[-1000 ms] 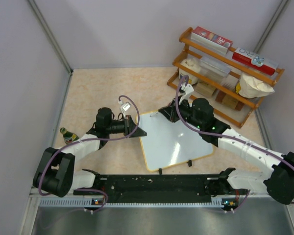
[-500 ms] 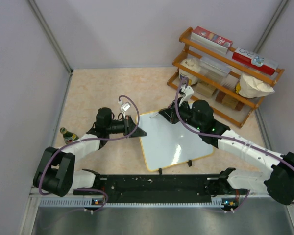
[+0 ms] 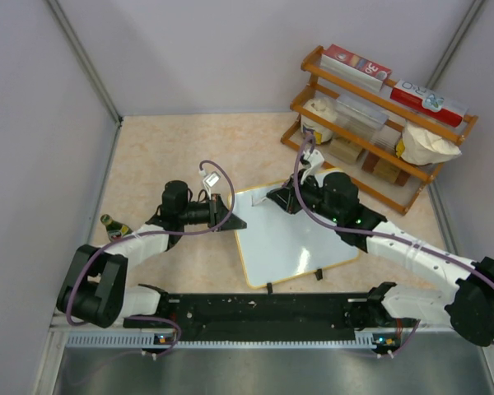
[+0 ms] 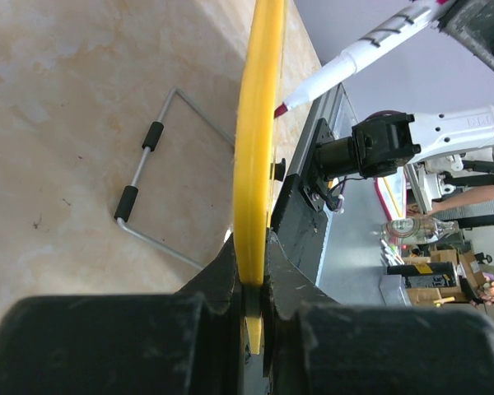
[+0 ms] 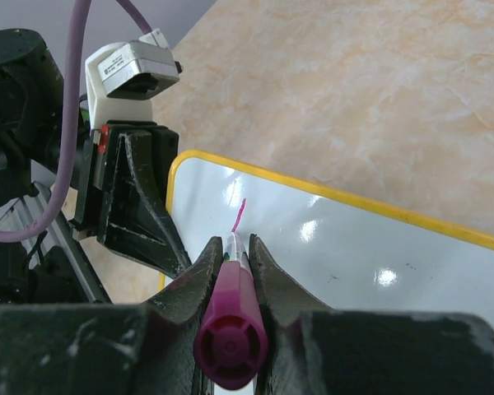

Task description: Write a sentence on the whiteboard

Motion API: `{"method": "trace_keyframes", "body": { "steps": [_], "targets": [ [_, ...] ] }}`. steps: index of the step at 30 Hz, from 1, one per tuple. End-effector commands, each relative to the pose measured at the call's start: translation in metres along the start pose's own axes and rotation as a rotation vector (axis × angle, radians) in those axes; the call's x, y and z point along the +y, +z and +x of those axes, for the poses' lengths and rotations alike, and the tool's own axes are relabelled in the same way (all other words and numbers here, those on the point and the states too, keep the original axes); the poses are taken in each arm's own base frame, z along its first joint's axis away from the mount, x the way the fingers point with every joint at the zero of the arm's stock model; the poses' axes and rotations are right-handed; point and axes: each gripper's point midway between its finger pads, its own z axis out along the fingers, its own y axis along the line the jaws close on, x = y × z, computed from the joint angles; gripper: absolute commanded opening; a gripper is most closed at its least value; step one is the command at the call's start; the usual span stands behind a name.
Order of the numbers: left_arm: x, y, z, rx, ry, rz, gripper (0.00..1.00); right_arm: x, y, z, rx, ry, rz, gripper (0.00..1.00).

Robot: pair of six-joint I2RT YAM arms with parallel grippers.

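Right wrist view alone shows pink line (image 5: 240, 216) on the whiteboard (image 5: 354, 263).

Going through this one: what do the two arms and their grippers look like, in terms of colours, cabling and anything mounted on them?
The left arm and right arm have white shells and black joints. The left gripper and right gripper are black, each with two tapered, scuffed fingers. A purple cable runs along each arm to a small white-grey camera box at the wrist.

Top cam sits high behind both arms, looking down over the whole desk (image 3: 173, 148). Left wrist cam looks along the left fingers (image 4: 218, 284), super close on the whiteboard (image 4: 259, 123) edge. Right wrist cam peers past the right fingers (image 5: 189, 280) down the marker (image 5: 230, 337); both wrist views share it
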Motion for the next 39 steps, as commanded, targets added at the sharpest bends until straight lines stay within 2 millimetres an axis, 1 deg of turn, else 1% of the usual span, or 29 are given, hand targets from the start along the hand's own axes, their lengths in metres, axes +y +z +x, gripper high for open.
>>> {"method": "trace_keyframes", "body": {
  "steps": [1,6,8,14,19,26,32,39],
  "targets": [
    [0.007,0.003,-0.002,-0.007,0.049,-0.017,0.0,0.001,-0.004,0.013,0.031,-0.019,-0.008,0.0],
    [0.008,0.003,0.0,-0.002,0.043,-0.018,0.0,0.003,-0.008,0.013,0.029,-0.018,-0.016,0.0],
    [0.009,0.003,0.0,-0.004,0.045,-0.019,0.0,0.005,-0.009,0.007,0.013,-0.017,-0.019,0.0],
    [0.01,0.003,0.001,-0.001,0.043,-0.021,0.0,0.021,-0.013,-0.017,-0.052,0.0,-0.07,0.0],
    [0.012,0.002,0.003,-0.001,0.043,-0.027,0.0,0.027,-0.01,-0.025,-0.079,0.022,-0.095,0.0],
    [0.013,0.002,0.005,0.0,0.04,-0.029,0.0,0.022,-0.006,-0.032,-0.097,0.026,-0.058,0.0],
    [0.013,0.002,0.006,0.001,0.039,-0.027,0.0,0.016,-0.005,-0.033,-0.105,0.033,-0.03,0.0],
    [0.013,0.002,0.006,0.001,0.042,-0.026,0.0,0.02,-0.003,-0.036,-0.112,0.042,-0.047,0.0]
  ]
}}
